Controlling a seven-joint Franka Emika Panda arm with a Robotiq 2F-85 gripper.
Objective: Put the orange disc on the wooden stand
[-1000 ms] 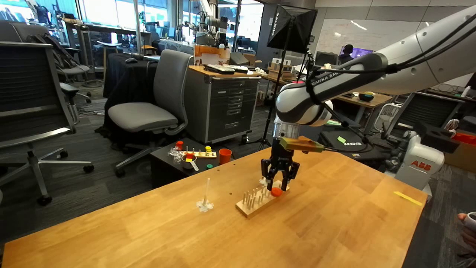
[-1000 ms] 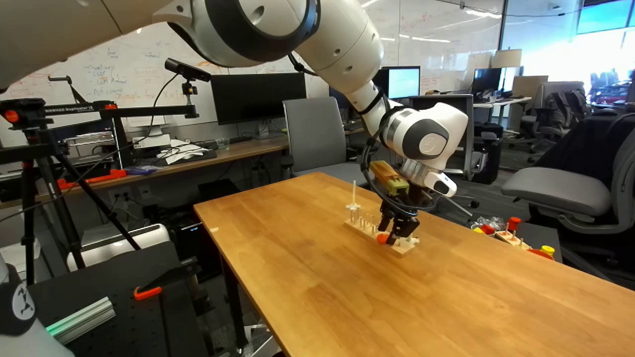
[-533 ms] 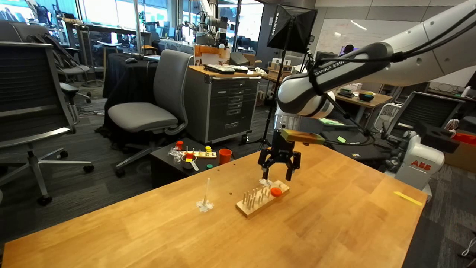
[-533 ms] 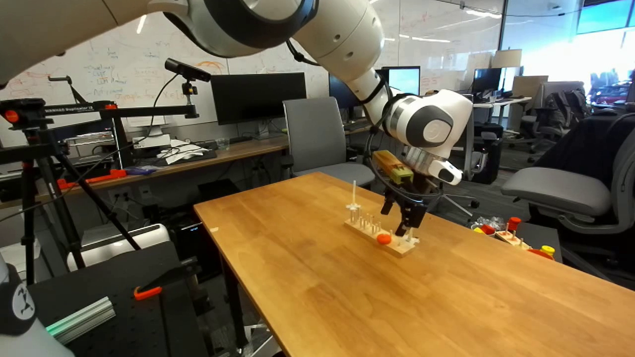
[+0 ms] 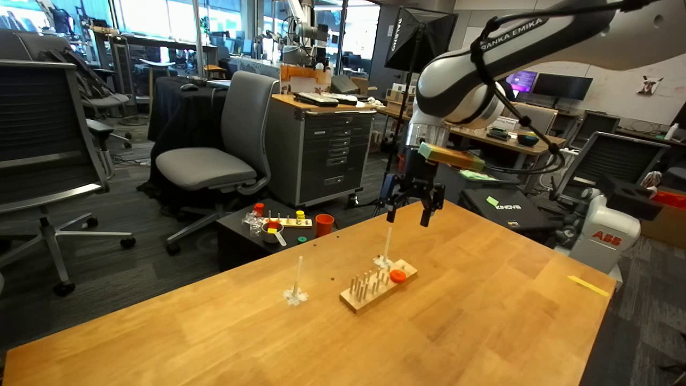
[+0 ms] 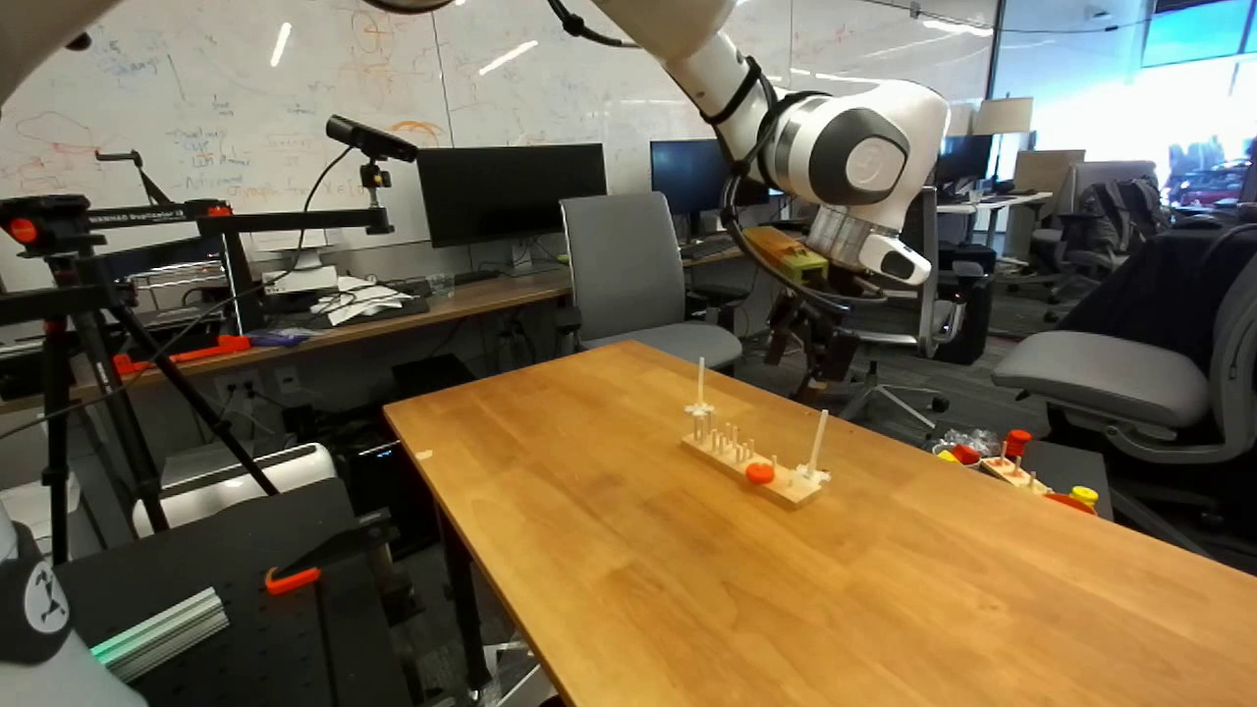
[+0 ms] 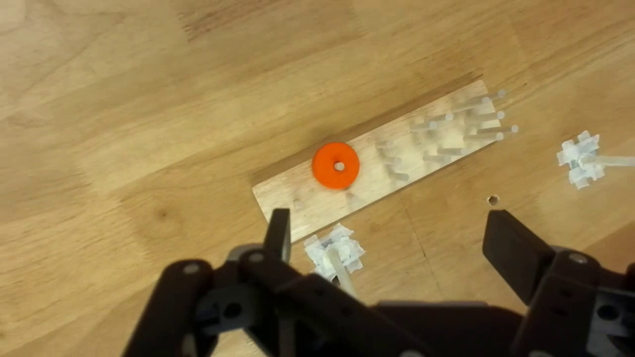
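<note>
The orange disc [image 7: 325, 173] lies flat on the wooden stand [image 7: 317, 213], and a peg tip shows through its centre hole. Both exterior views show the disc [image 5: 397, 276] [image 6: 760, 472] near one end of the stand [image 5: 405, 266] [image 6: 797, 493], whose several thin pegs fill the opposite end. High over the table, well clear of the disc, is my gripper [image 5: 408, 220] [image 6: 793, 377]. Its fingers stand wide apart in the wrist view, with only tabletop and part of a taped rod seen between them, so the gripper [image 7: 388, 214] is open and holds nothing.
Two tall upright rods [image 5: 387, 244] [image 6: 701, 381] are taped to the table; one rises right beside the stand, under the gripper. A low black side table carries an orange cup [image 5: 324, 225] and a small peg board [image 5: 289, 222]. A grey chair [image 6: 628, 265] stands behind the table edge.
A second ago my fingers were down at the disc. They have opened wider and the arm has risen well above the stand, while the disc has stayed on it.
</note>
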